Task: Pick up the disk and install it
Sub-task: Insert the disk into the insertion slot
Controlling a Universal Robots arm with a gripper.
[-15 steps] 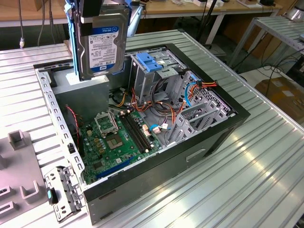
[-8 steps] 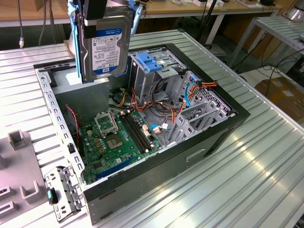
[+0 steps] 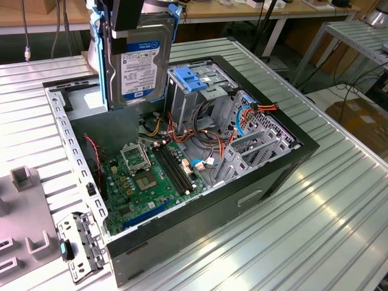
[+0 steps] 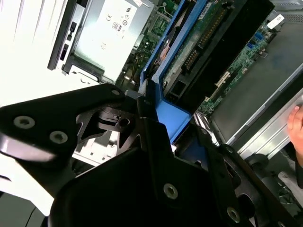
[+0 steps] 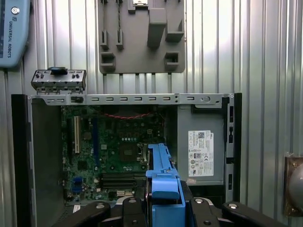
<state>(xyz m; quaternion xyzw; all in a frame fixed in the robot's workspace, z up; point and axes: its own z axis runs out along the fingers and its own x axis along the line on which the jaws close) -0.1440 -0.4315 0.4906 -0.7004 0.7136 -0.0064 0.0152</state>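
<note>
Blue-framed disk [image 3: 138, 60] hangs upright, long axis vertical, the gripper [image 3: 127, 27] clamped on its top, above the computer case [image 3: 260, 182], to the exterior view's left of the drive cage [image 3: 197, 85].

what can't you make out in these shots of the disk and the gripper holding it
- Exterior view: the gripper is cut off by the top edge, and the disk hides part of the far edge of the computer case behind it.
- First wrist view: the disk is seen edge-on, so its flat faces are hidden. The gripper covers its near end.
- Second wrist view: the gripper's black body covers much of the disk and the case floor beneath it.
</note>
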